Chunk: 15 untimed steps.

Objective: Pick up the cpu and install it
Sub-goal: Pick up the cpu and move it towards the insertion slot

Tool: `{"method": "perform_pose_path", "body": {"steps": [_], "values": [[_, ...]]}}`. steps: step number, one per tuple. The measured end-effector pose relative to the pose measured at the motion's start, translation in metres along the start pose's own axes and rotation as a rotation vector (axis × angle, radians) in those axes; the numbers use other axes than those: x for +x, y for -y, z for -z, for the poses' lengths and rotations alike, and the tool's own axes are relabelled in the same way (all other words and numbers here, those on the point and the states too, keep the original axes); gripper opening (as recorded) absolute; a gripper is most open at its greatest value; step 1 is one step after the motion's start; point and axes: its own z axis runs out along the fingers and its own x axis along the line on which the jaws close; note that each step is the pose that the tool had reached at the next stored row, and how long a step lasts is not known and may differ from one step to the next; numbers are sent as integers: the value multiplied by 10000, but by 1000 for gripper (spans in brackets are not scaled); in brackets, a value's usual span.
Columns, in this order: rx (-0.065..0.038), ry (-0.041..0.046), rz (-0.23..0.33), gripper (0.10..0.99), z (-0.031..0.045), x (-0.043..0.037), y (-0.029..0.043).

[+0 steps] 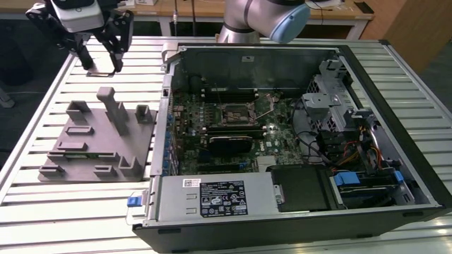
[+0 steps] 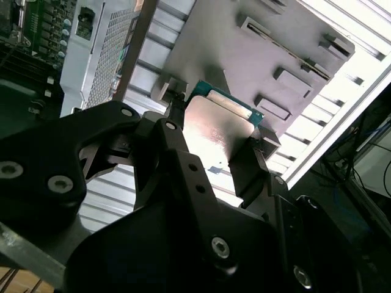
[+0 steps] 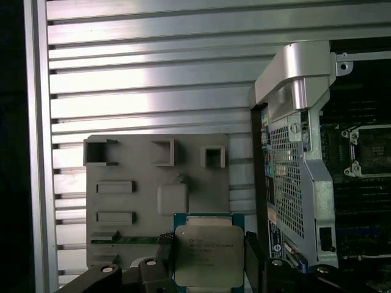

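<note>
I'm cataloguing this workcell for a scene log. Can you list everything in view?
table: one, silver, slatted, under everything
computer case: one, black, lying open, on the exterior view's right
motherboard: one, green, inside the case
socket: one, silver-framed, on the motherboard
metal box: one, silver, in the case's near corner
fixture plate: one, grey with raised blocks, on the table at the exterior view's left of the case
cpu: one, silver top with green rim, between the fingers
arm: one, silver with a blue joint cap, behind the case
gripper: one, black, shut on the cpu, beyond the fixture plate
</note>
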Motion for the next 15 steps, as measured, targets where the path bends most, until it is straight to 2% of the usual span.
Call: {"method": "perform_pose_path", "body": {"steps": [15], "values": [[1,0,0,541,7,-298,-23]]}}
